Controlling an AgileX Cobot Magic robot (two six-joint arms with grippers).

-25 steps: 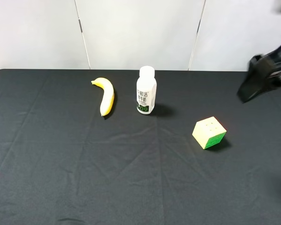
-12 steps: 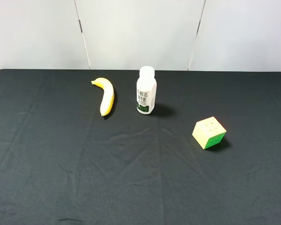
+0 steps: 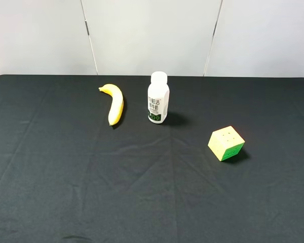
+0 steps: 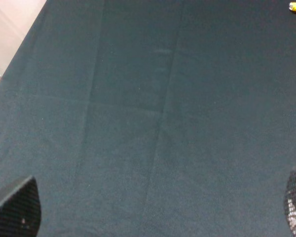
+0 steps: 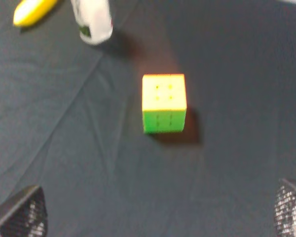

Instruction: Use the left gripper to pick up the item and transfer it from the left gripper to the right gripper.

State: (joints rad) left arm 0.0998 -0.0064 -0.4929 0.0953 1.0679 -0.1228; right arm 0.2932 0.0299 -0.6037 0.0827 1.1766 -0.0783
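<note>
The puzzle cube (image 3: 226, 143) lies on the black cloth at the right, yellow face up and a green face toward the front. It also shows in the right wrist view (image 5: 164, 102), well ahead of the right gripper (image 5: 155, 212), whose fingertips (image 5: 19, 212) stand wide apart and empty. The left gripper (image 4: 155, 217) is open and empty over bare cloth at the table's left, far from the cube. Neither arm shows in the exterior high view.
A yellow banana (image 3: 114, 103) and an upright white bottle (image 3: 158, 97) stand at the back middle of the black table cloth (image 3: 91, 177). Both show blurred in the right wrist view, banana (image 5: 32, 11) and bottle (image 5: 91, 19). The table's left edge (image 4: 19, 44) shows in the left wrist view.
The right arm, seen one second ago at the upper right edge of the exterior high view, has moved out of that view. Cube, banana and bottle have not moved.
</note>
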